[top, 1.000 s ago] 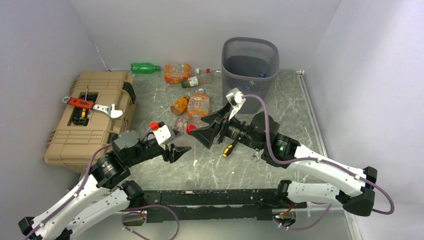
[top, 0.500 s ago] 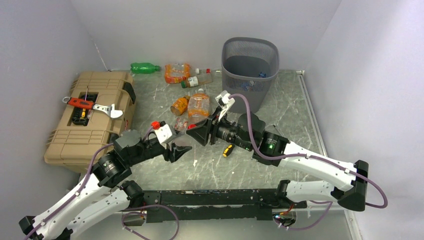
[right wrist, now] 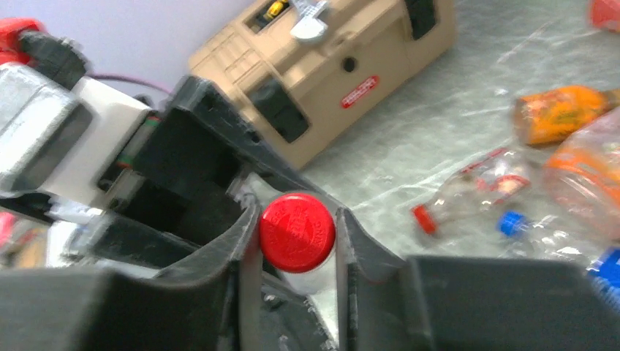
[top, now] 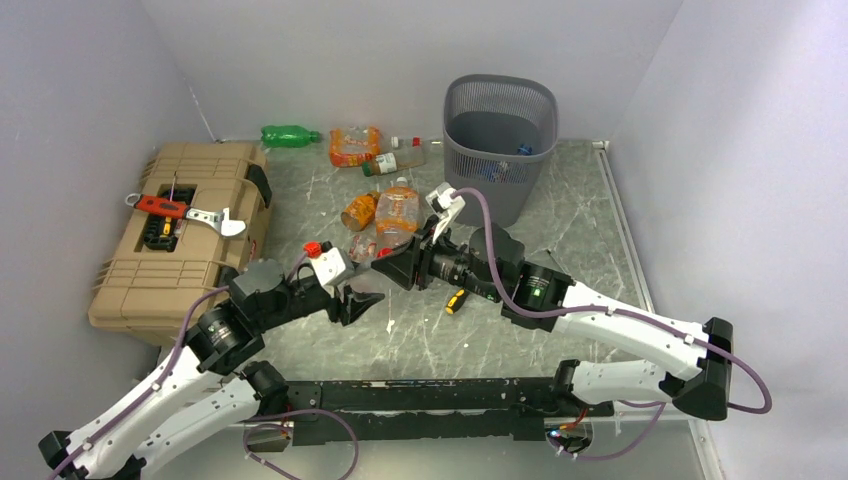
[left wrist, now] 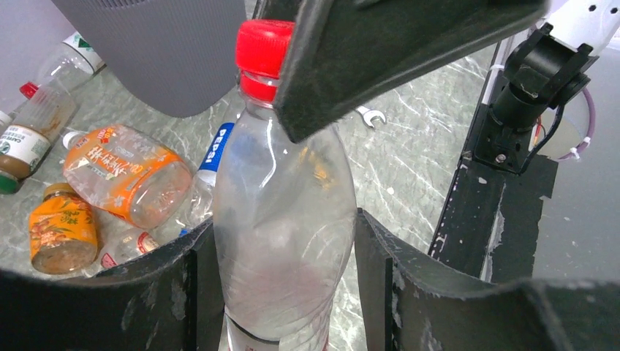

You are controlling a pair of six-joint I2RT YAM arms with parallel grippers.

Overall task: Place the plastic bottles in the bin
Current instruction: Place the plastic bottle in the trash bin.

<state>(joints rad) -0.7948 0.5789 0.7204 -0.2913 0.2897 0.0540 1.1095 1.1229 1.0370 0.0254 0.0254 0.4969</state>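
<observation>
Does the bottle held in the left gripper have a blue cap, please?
No, the clear bottle in the left gripper carries a red cap.

Clear red-capped bottle (left wrist: pixel 281 241) between jaws; loose bottles (top: pixel 398 208) beside grey mesh bin (top: pixel 500 125).

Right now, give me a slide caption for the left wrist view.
Left gripper clamps the clear bottle at mid-body; a right gripper finger meets its red cap.
</observation>
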